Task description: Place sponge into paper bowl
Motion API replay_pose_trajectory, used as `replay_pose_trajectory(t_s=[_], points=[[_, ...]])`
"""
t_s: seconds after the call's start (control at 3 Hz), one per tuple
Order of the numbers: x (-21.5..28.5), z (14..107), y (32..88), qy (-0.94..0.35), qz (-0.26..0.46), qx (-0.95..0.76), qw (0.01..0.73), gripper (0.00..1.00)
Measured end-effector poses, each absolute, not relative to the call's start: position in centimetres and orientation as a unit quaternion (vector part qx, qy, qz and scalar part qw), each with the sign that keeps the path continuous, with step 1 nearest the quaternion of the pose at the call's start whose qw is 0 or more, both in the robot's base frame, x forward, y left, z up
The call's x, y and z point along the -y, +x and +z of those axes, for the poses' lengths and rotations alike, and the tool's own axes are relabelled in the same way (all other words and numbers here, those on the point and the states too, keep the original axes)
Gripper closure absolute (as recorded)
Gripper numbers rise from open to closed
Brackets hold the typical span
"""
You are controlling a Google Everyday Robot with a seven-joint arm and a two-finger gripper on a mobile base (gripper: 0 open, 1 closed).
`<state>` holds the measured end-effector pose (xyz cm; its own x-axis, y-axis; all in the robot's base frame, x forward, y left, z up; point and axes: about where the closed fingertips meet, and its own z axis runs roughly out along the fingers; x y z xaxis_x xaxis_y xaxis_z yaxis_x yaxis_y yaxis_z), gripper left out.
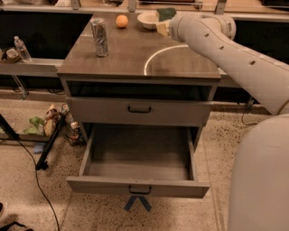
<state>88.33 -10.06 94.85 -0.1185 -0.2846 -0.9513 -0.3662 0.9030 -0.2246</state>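
Observation:
The sponge [166,13], dark green on top with yellow foam below, is held in the air at the far end of my white arm. It hangs over the right rim of the off-white paper bowl [146,20], which stands at the back of the cabinet top [135,54]. My gripper [169,25] is shut on the sponge and mostly hidden behind my wrist.
A silver can [99,37] stands on the left of the cabinet top and an orange fruit [121,21] sits at the back, left of the bowl. The lower drawer [140,169] is pulled open. A water bottle [21,48] and floor clutter [49,122] lie to the left.

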Motion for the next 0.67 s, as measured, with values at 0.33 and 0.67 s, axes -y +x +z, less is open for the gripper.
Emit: replay_pose_trajectory(t_s=[0.33, 0.67], points=[[9.8, 95.9, 89.2, -0.228, 0.021, -0.736, 0.637, 1.0], [9.6, 95.5, 91.8, -0.202, 0.03, -0.736, 0.645, 1.0]])
